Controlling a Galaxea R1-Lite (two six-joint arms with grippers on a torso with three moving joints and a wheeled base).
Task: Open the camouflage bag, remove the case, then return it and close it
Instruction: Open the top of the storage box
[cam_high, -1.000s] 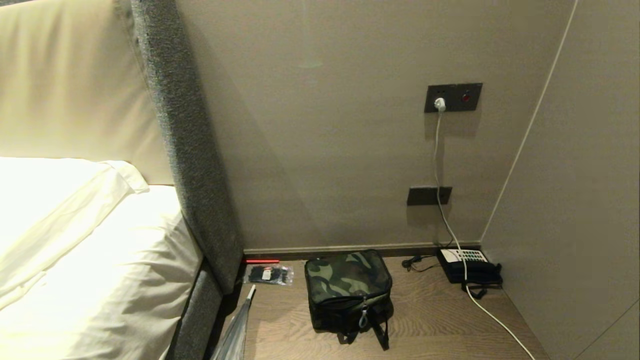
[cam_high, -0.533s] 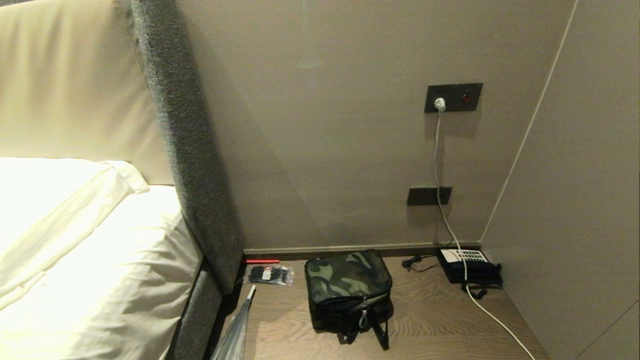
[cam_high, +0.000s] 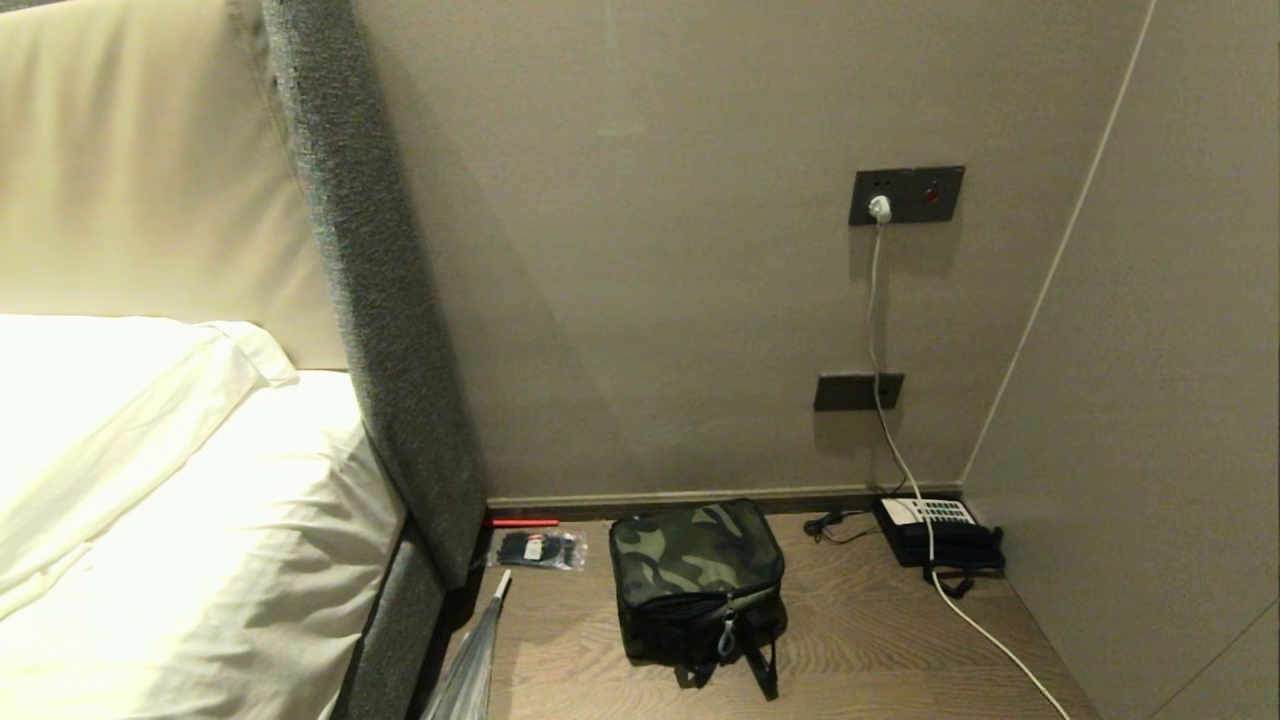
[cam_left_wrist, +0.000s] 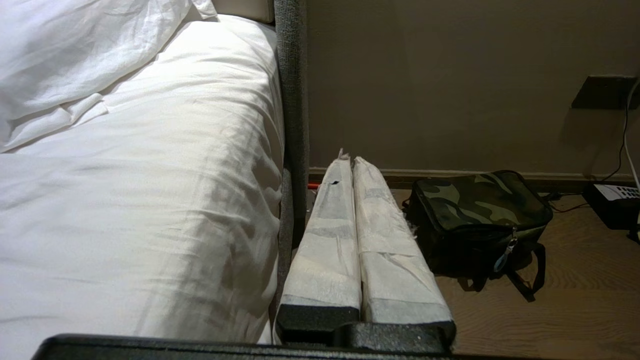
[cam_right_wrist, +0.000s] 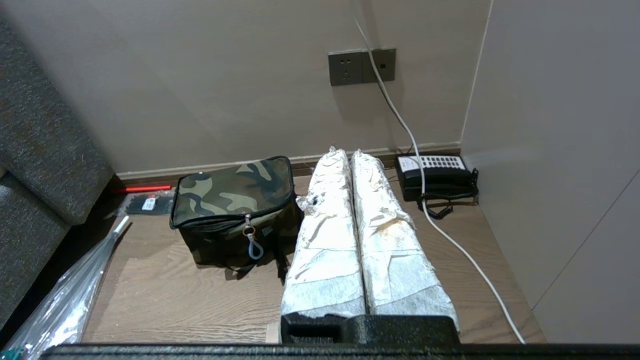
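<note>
Head view: the camouflage bag (cam_high: 697, 580), zipped, stands on the wooden floor (cam_high: 860, 640) near the back wall. Left wrist view: left gripper (cam_left_wrist: 353, 165) clenched, empty. Right wrist view: right gripper (cam_right_wrist: 345, 152) clenched, empty, beside the bag.

Floor (cam_high: 860, 640) open right of camouflage bag (cam_high: 697, 560); packet (cam_high: 538, 549), umbrella (cam_high: 468, 660) crowd left; telephone (cam_high: 938, 532), cable (cam_high: 985, 635) far right.
</note>
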